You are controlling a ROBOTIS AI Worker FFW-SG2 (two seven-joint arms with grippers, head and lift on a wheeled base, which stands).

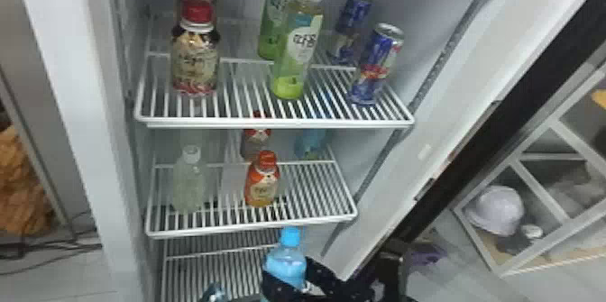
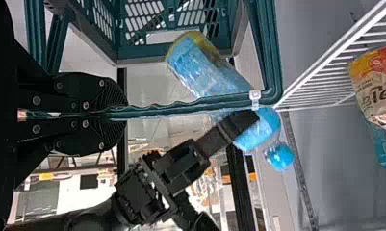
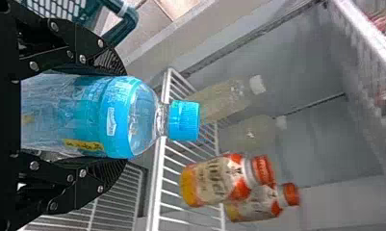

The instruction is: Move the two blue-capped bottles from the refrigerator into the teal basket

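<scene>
Right gripper [image 3: 116, 115] gripping blue-capped bottle [image 3: 89, 106], fingers bottle-wide apart, head view's six o'clock. Left gripper [image 2: 125, 113] pinching teal basket [image 2: 272, 62]. Second bottle [image 1: 310, 143] standing toward twelve o'clock. Risk: carrying too low, base catching rim, basket tipping.

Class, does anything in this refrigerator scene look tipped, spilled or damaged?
Nothing stands out: no spill or damage shows, the upper-shelf bottles stand upright, the right gripper holds a blue-capped bottle, and the left gripper grips the basket handle.
</scene>
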